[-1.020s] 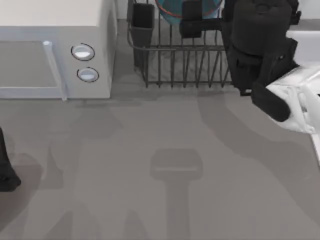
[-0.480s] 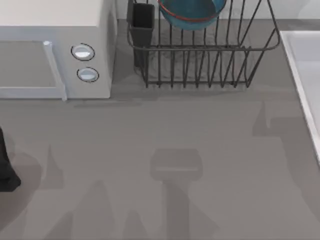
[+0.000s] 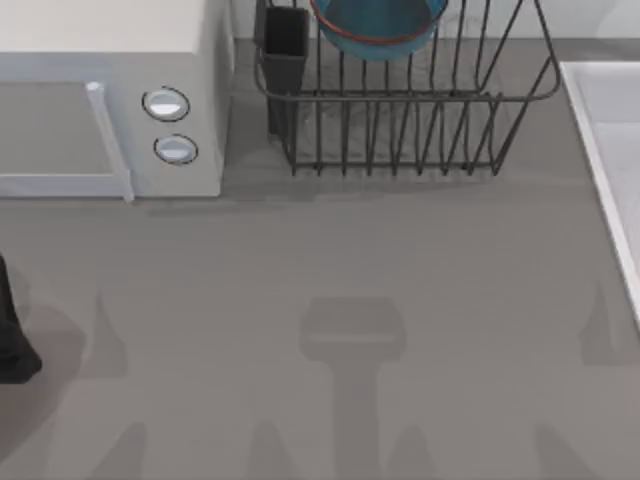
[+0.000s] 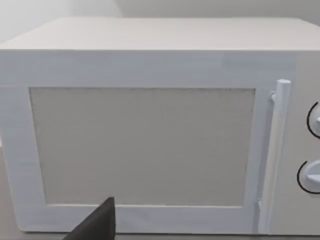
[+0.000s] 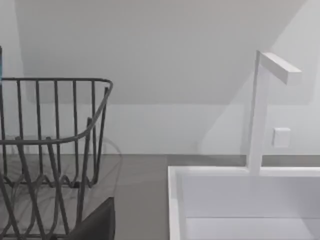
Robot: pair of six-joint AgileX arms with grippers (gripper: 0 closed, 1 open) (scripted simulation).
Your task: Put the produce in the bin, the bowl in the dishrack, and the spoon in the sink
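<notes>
One arm, my left (image 3: 12, 335), sits parked at the table's left edge, its claw's state untellable.

Rack (image 5: 55, 145), dark wire w/ upright bars, sits beside the sink (image 5: 240, 200); strip of grey counter (image 5: 142, 195) btwn them. Sink's white w/ raised rim. Angular white faucet (image 5: 260, 115) rises from its back edge, spout pointing approx 4 o'clock. Small square switch (image 5: 281, 137) on the pale wall (image 5: 160, 50) just beside faucet. Dark finger tip (image 5: 97, 222) near rack.

White microwave (image 3: 110, 100) on the grey table (image 3: 320, 330).
</notes>
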